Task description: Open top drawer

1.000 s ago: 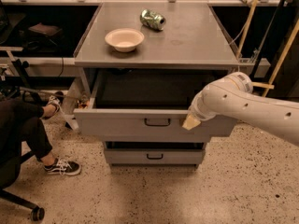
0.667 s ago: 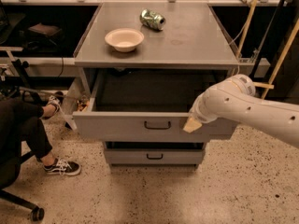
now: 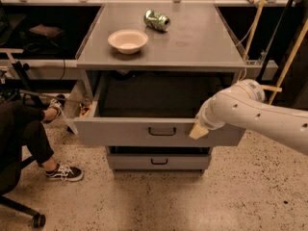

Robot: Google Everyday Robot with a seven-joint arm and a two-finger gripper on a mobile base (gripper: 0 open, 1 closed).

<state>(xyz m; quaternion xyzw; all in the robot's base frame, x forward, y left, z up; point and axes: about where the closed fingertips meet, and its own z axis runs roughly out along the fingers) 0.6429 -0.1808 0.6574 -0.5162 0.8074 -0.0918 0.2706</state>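
Camera view: The top drawer [image 3: 120, 132] stands pulled well out from under the grey worktop [image 3: 192, 42], its dark inside open to view and its black bar handle [image 3: 162, 131] at the centre of the front. The gripper [image 3: 198, 130], at the end of the white arm [image 3: 250, 113], lies against the drawer front just right of the handle; whether it is apart or together cannot be told. Below sits a narrower drawer [image 3: 183, 162], closed. On the worktop are a pale bowl [image 3: 128, 41] and a crushed green can [image 3: 157, 20], near each other but apart. A seated person's sneaker [image 3: 64, 172] rests on the floor at left.
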